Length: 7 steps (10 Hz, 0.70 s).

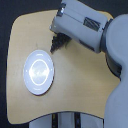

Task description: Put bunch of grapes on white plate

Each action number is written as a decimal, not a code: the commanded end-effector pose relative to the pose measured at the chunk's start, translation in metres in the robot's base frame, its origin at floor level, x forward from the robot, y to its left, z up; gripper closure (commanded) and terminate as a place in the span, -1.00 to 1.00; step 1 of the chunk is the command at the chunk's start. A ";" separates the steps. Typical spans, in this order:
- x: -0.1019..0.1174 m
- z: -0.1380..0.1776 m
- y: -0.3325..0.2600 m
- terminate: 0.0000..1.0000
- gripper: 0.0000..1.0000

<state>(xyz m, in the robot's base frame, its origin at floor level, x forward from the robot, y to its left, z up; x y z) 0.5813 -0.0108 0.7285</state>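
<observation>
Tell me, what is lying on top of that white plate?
Nothing lies on the white plate; its face shows bare and shiny. The dark pincer hangs beyond its rim, and whether it holds grapes is too blurred to tell.

only one view is given, an exterior camera set high above the tabletop point(75, 80), looking almost straight down. it sits far enough to take in nearly the whole wooden surface, edges included, in blurry detail.
</observation>
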 end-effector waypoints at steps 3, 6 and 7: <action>-0.024 -0.019 -0.007 -1.00 -1.00; -0.016 -0.014 0.003 -1.00 1.00; -0.011 -0.012 0.002 -1.00 1.00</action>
<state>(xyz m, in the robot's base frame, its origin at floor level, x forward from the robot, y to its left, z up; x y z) 0.5608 -0.0173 0.7129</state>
